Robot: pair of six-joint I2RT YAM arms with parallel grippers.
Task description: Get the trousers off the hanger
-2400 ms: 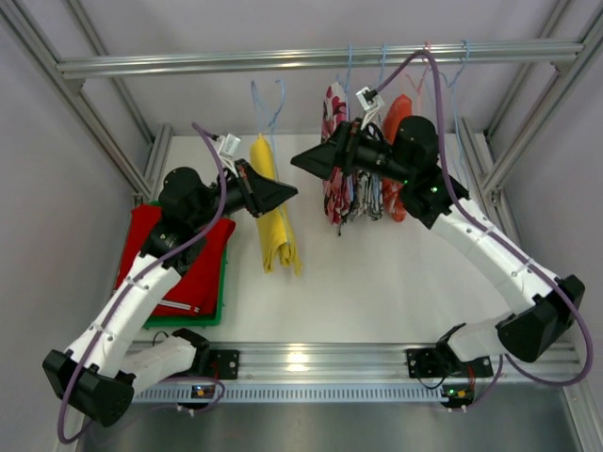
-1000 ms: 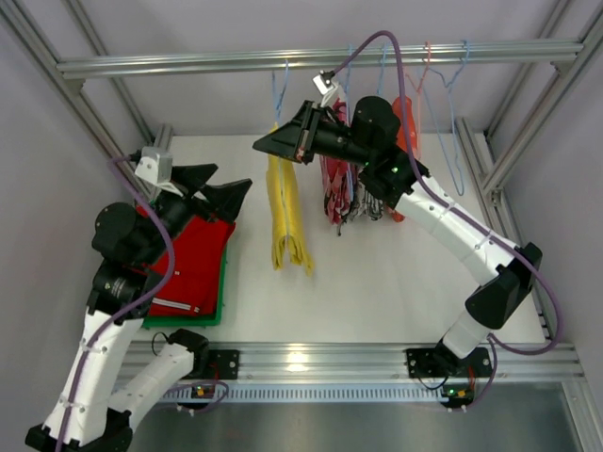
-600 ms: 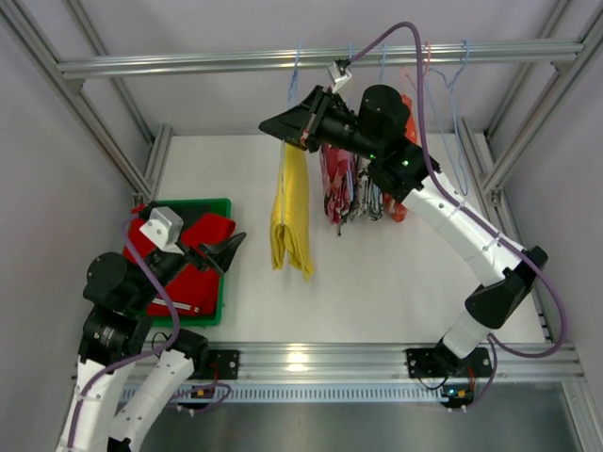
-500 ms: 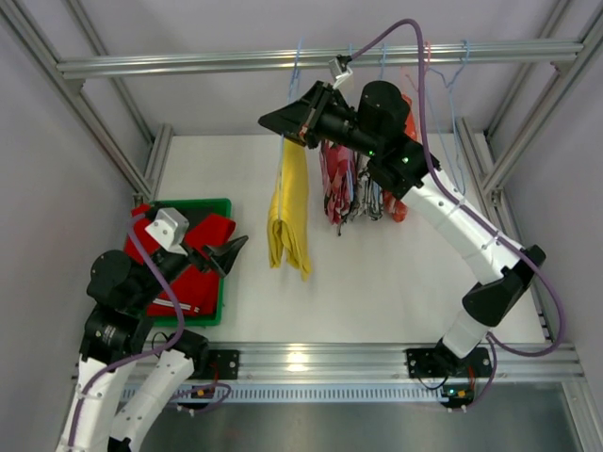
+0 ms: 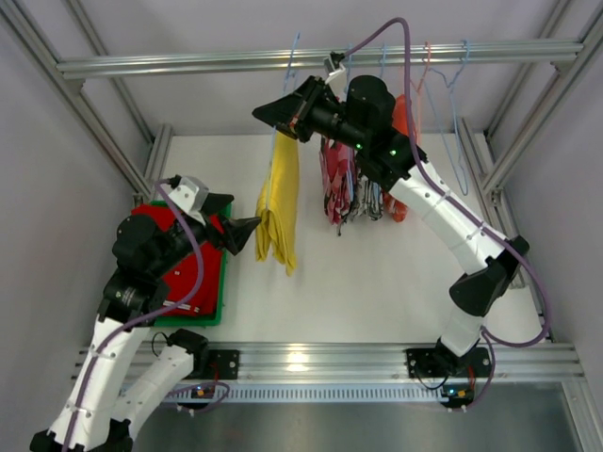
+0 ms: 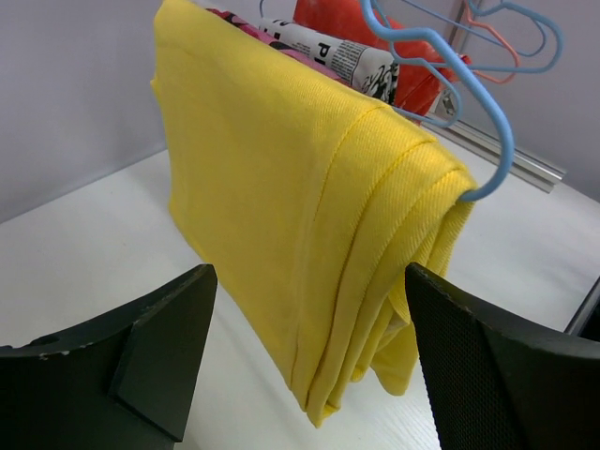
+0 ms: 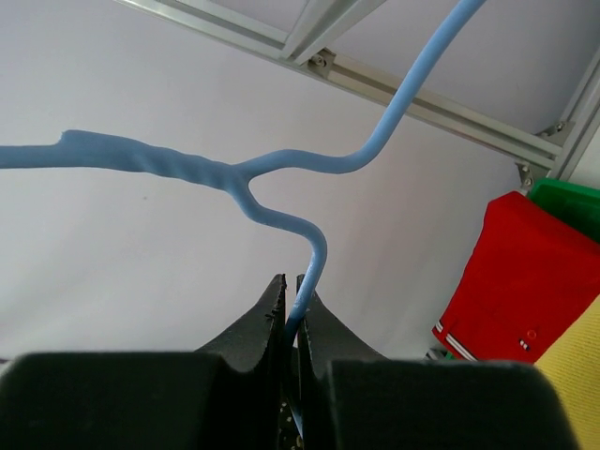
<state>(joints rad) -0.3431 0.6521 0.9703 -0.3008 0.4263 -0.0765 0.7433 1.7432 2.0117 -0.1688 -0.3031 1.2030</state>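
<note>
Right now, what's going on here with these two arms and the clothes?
The right gripper is shut on a blue hanger and holds it up with the yellow trousers draped over it. The left gripper is open and lined up on the hanging cloth, not gripping it yet. A red pair lies on the green tray at the left. More garments hang beside the right arm.

clear: bare worktop (image 5: 396, 282) below and in front of yellow trousers (image 5: 280, 202) | above: blue hanger (image 7: 141, 154) | right: patterned garments (image 5: 341, 184) hanging just beside | left: green tray (image 5: 202, 316) holding red trousers (image 5: 179, 268)
</note>
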